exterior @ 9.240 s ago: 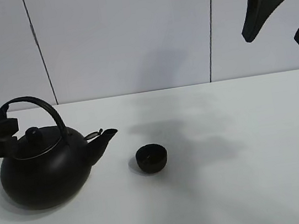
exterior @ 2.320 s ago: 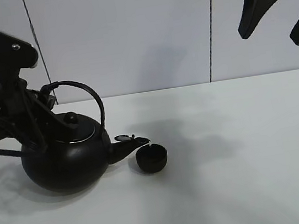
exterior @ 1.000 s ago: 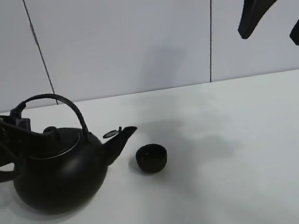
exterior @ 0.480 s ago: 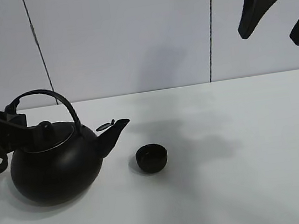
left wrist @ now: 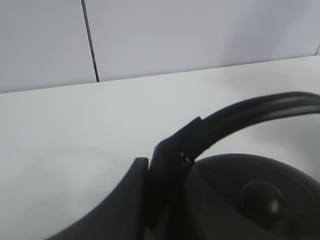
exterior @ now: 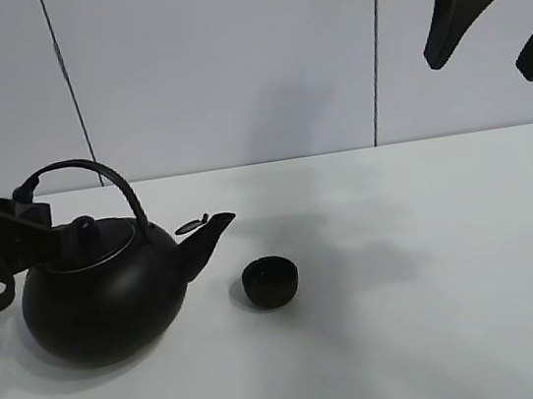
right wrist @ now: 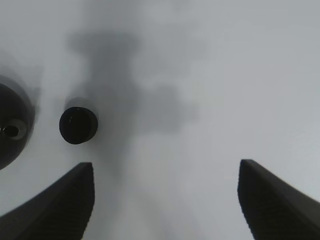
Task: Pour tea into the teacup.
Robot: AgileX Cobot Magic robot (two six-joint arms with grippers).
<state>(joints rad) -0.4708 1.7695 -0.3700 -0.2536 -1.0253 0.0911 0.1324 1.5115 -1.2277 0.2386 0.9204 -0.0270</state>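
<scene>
Black kettle [exterior: 102, 297] now sits level on the bench [exterior: 442, 314], spout drawn back from the teacup [exterior: 270, 282]; pouring looks finished. Left pincer [left wrist: 165, 170] grips its handle; right pincer [exterior: 489, 19] hangs open.

Bright, even light falls from above on the white table [exterior: 442, 314]. Soft grey shadows spread behind the teacup [exterior: 270, 282] and under the kettle [exterior: 102, 297]. Both wrist views are blurred, with the fingers [right wrist: 272, 207] out of focus.

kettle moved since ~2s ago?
Yes. The kettle has tipped back upright and pulled left, away from the teacup, which stayed put; its spout no longer hangs over the teacup's rim. The left gripper holds its handle.
</scene>
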